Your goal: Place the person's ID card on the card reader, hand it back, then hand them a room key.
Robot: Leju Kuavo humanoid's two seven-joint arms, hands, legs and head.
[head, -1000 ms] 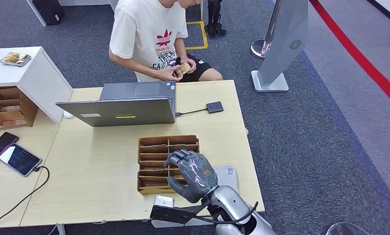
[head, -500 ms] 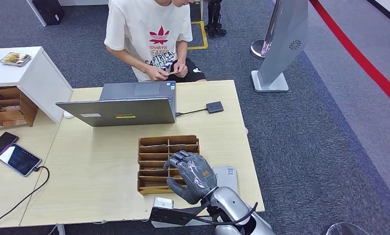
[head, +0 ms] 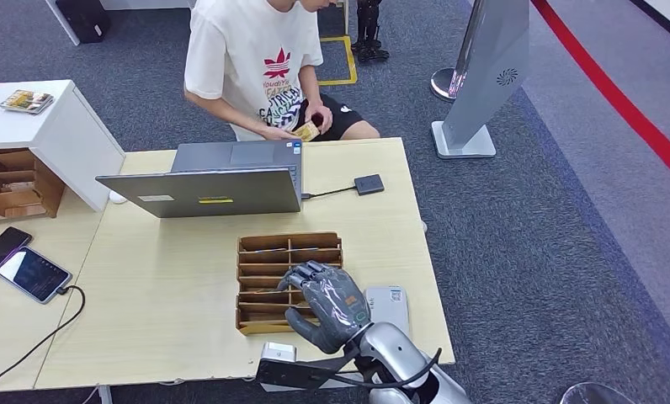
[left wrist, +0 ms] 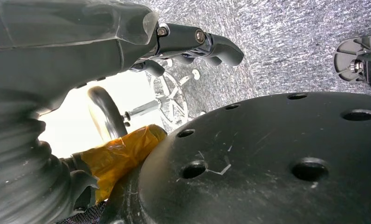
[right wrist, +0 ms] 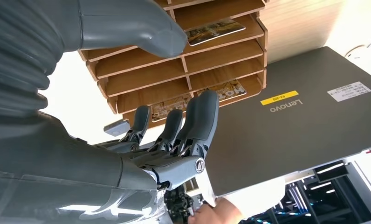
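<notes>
A person sits at the far side of the table and holds a yellowish card [head: 308, 131] in both hands. The black card reader [head: 369, 183] lies on the table's far right, cabled to the laptop [head: 210, 181]. A wooden slotted tray [head: 264, 252] stands near the front; room key cards [right wrist: 215, 31] lie in several of its slots. My right hand [head: 327, 305] hovers over the tray's near right corner, fingers [right wrist: 197, 116] apart and stretched over the slots, holding nothing. My left hand [left wrist: 81, 46] hangs over grey carpet, its fingers [left wrist: 211, 44] loosely extended and empty.
A grey device with a QR label [head: 390, 301] lies beside my right hand, and a small white box [head: 279, 348] sits at the table's front edge. Two phones [head: 30, 273] lie on the left table beside a white cabinet [head: 54, 126]. A grey stand [head: 483, 76] rises at the right.
The person has shifted and turned the card in their hands. My right hand has sunk slightly nearer the tray's front.
</notes>
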